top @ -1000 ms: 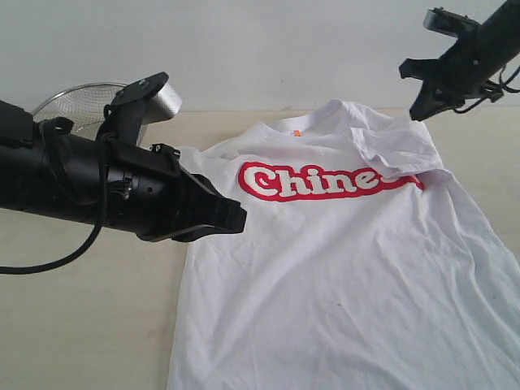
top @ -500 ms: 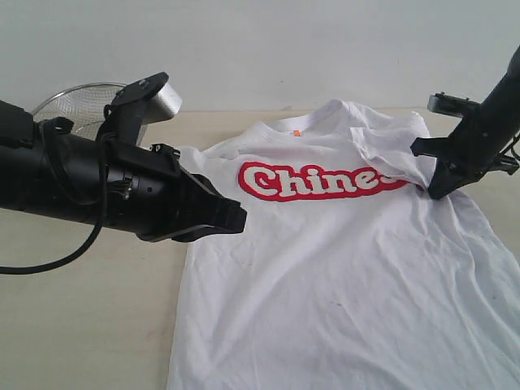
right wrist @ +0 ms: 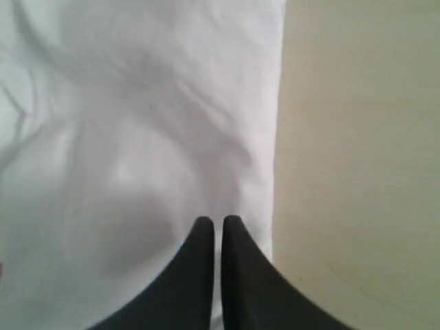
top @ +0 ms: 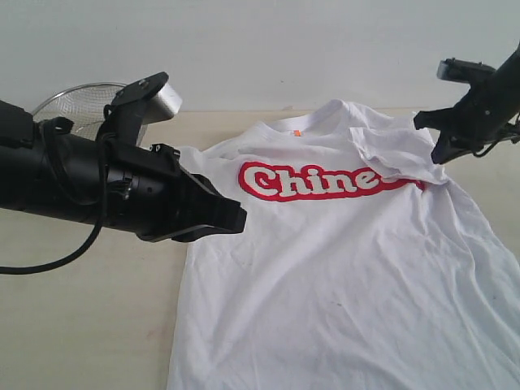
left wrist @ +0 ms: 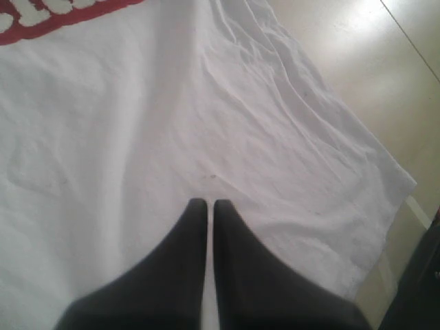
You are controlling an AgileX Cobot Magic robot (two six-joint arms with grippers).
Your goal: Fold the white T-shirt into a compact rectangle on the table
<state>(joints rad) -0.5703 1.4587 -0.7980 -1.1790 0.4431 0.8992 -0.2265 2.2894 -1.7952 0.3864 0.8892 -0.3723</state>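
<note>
The white T-shirt (top: 341,276) lies face up on the table (top: 81,325), its red "Chine" lettering (top: 313,182) showing. The sleeve on the right (top: 394,150) is folded inward over the end of the lettering. My left gripper (top: 236,218) hovers over the shirt's left edge, shut and empty; in its wrist view the closed fingertips (left wrist: 208,203) hang over wrinkled white cloth (left wrist: 137,124). My right gripper (top: 439,154) is shut and empty, raised just beside the folded sleeve. Its wrist view has the tips (right wrist: 216,221) above the shirt's straight edge (right wrist: 271,137).
A steel mesh bowl (top: 81,101) stands at the back left, behind the left arm. Bare tabletop shows left of the shirt, and beside the cloth in both wrist views (right wrist: 357,137) (left wrist: 344,41). A pale wall runs behind the table.
The right gripper dipped down to the folded sleeve half a second ago and has since lifted up and to the right, empty. The left arm and the shirt's body have not moved.
</note>
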